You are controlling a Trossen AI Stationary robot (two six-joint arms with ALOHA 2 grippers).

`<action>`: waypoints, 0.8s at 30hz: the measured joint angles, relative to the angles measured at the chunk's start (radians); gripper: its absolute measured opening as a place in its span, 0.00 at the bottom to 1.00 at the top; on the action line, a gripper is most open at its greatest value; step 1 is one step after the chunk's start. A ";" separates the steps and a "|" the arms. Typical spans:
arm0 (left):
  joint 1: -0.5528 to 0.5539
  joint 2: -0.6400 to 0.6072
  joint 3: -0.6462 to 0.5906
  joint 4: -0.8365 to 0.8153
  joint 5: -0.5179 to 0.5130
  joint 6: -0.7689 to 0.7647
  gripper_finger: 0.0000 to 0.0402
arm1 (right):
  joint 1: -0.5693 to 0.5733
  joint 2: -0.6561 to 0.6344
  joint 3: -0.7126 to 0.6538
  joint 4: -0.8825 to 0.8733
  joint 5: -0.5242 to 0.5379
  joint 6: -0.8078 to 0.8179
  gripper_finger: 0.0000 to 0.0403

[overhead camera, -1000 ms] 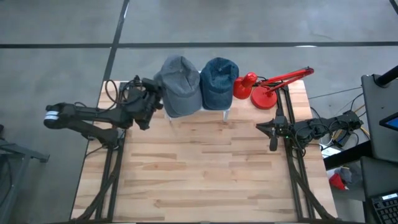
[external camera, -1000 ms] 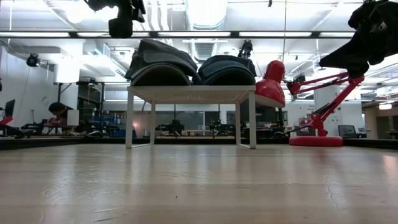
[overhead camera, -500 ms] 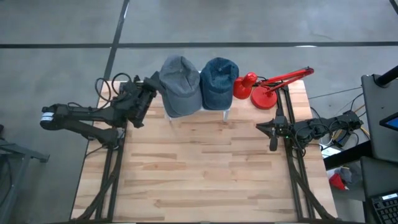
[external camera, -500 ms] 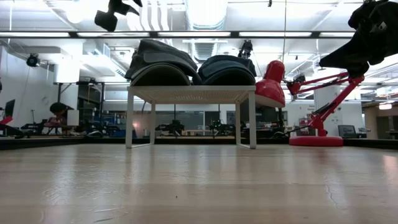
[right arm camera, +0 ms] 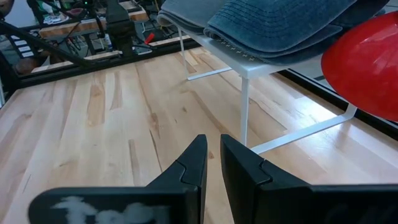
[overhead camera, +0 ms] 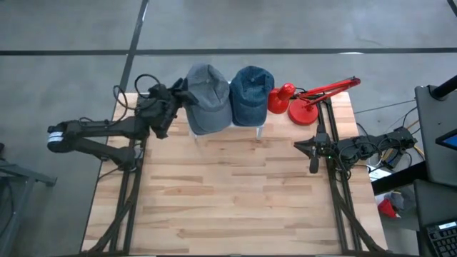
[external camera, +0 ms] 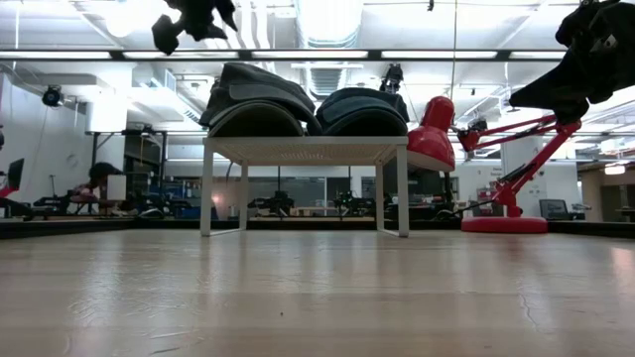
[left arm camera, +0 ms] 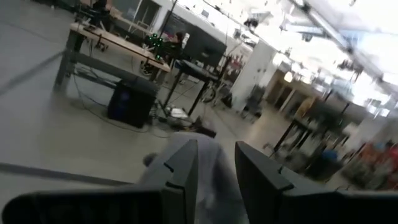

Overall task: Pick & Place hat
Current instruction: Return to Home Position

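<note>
Judging from the high view, the placing looks nearly done. The gray caps (overhead camera: 207,96) sit stacked at upper centre on the white shelf (overhead camera: 261,130), touching a blue cap (overhead camera: 251,91), and no cap lies on the wooden bench (overhead camera: 235,193). The left pincer (overhead camera: 180,91) hovers just left of the stack, and the right pincer (overhead camera: 313,164) waits at centre right. The left arm still seems to be working at the gray caps.

In the low view, soft domed crowns rest on a thin, flat shelf top with slim legs, beside a glossy red lamp (external camera: 437,129).

The left wrist view shows its fingers narrowly apart and empty.

The right wrist view shows its fingers almost together and empty, with the blue cap's coarse, stitched weave beyond.
</note>
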 joint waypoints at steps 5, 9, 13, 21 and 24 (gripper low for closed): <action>0.080 0.003 0.010 -0.157 0.095 0.024 0.25 | 0.000 0.000 0.000 0.000 0.000 0.000 0.11; 0.126 0.019 0.054 -0.322 0.122 0.010 0.25 | 0.000 0.000 0.000 0.000 0.000 0.000 0.11; 0.155 0.031 0.106 -0.473 0.144 0.005 0.25 | 0.000 0.000 0.000 0.000 0.000 0.000 0.11; 0.186 0.061 0.147 -0.758 0.184 -0.146 0.25 | 0.000 0.000 0.000 0.000 0.000 0.000 0.11; 0.195 0.078 0.140 -0.782 0.202 -0.179 0.25 | 0.000 0.000 0.000 0.000 0.001 0.000 0.11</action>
